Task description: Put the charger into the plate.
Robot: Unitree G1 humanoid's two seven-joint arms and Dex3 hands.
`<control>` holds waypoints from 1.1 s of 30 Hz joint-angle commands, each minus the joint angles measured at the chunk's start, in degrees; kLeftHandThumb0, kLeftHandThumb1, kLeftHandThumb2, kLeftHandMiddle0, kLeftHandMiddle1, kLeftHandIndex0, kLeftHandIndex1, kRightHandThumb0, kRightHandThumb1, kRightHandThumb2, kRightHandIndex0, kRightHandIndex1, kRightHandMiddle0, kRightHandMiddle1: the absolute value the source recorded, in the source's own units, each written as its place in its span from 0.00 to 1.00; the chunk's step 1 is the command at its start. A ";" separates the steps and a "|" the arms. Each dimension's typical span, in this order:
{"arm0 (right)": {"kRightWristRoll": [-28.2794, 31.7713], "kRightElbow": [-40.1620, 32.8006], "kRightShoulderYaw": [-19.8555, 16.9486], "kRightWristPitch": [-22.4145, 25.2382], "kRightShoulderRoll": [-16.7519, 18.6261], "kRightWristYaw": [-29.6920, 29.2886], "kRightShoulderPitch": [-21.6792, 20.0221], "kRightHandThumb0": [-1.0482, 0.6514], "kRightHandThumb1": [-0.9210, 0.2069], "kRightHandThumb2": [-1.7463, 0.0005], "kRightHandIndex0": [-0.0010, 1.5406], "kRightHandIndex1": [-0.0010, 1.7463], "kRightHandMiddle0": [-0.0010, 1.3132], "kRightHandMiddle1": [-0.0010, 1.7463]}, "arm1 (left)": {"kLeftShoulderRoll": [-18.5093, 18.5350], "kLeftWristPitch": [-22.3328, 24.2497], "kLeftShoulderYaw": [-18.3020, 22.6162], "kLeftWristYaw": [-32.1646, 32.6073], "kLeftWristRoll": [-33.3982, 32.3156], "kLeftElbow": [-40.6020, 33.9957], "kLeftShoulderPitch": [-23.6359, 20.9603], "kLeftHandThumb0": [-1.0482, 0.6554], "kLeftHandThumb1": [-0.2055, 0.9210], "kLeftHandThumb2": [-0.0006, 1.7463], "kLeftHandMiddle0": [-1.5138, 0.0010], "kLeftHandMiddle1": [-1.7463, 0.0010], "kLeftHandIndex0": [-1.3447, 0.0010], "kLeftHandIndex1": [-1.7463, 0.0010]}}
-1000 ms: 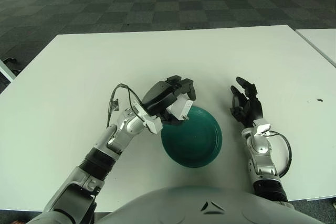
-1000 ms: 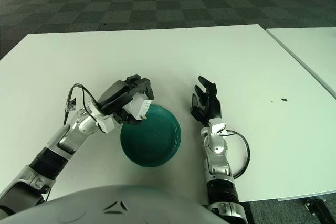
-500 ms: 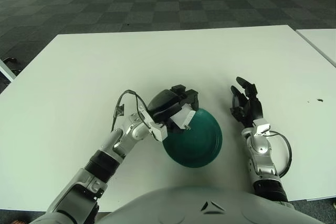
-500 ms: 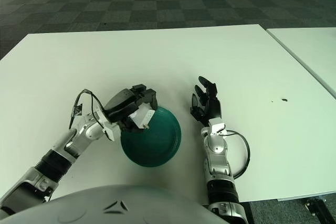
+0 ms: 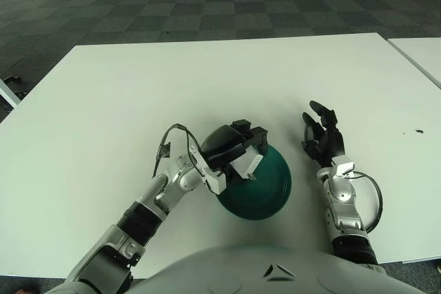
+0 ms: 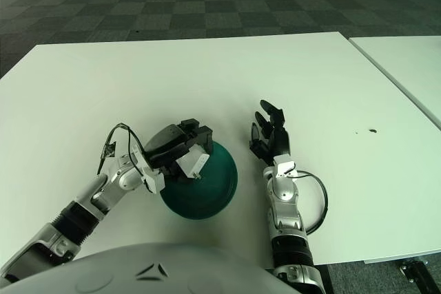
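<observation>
The left hand [image 5: 238, 148] was positioned over the left portion of the round dark-green plate [image 5: 265, 187], fingers closed around the small white rectangular charger [image 5: 247, 164], which was held above the plate's interior. The plate sat on the white desk [image 5: 103, 101]. The right hand [image 5: 324, 135] showed right of the plate, fingers spread, gripping nothing.

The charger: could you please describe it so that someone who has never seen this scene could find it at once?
Start at the large white table and find the round dark green plate near its front edge, in front of the robot. Over the plate's left part, the left hand grips the charger. It is a small white block, the only white object among the black fingers; the right hand is open beside the plate's right.
</observation>
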 commanded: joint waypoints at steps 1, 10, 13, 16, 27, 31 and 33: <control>-0.36 3.02 0.21 0.94 0.50 -0.32 2.00 0.16 0.00 0.59 0.29 0.01 0.00 0.42 | 1.19 1.32 -0.04 -0.22 2.92 -1.69 -0.53 0.38 0.72 0.53 0.50 0.00 0.69 0.01; 0.97 3.50 -0.10 1.16 0.98 0.06 1.54 0.15 0.00 0.62 0.29 0.01 0.00 0.43 | 2.42 5.38 -0.47 -2.95 7.88 -4.58 -1.35 0.09 0.99 0.37 0.77 0.60 0.83 0.28; 1.50 3.38 -0.08 1.18 1.16 0.49 1.52 0.16 0.00 0.63 0.28 0.01 0.00 0.43 | 2.77 5.95 -0.37 -4.30 7.51 -5.25 -1.52 0.04 1.00 0.39 0.76 0.73 0.87 0.32; 1.96 3.16 -0.08 1.41 1.32 0.87 1.55 0.16 0.00 0.63 0.28 0.00 0.00 0.43 | 3.12 6.45 -0.35 -6.27 6.65 -6.12 -1.53 0.01 1.00 0.41 0.75 0.84 0.91 0.35; 1.94 2.21 0.04 2.37 1.52 0.80 1.67 0.16 0.00 0.62 0.27 0.00 0.00 0.41 | 5.33 8.24 -1.12 -15.26 6.30 -8.65 -2.62 0.00 1.00 0.46 0.85 0.99 1.00 0.61; 1.47 2.03 0.12 2.54 1.50 0.41 1.63 0.16 0.00 0.61 0.27 0.00 0.00 0.41 | 6.52 9.48 -1.56 -19.27 7.28 -10.22 -3.31 0.00 1.00 0.47 0.89 0.99 1.00 0.71; 1.23 1.89 0.15 2.69 1.51 0.16 1.59 0.16 0.00 0.61 0.27 0.00 0.00 0.41 | 7.07 9.86 -1.70 -20.95 7.62 -10.99 -3.74 0.00 1.00 0.47 0.91 1.00 1.00 0.74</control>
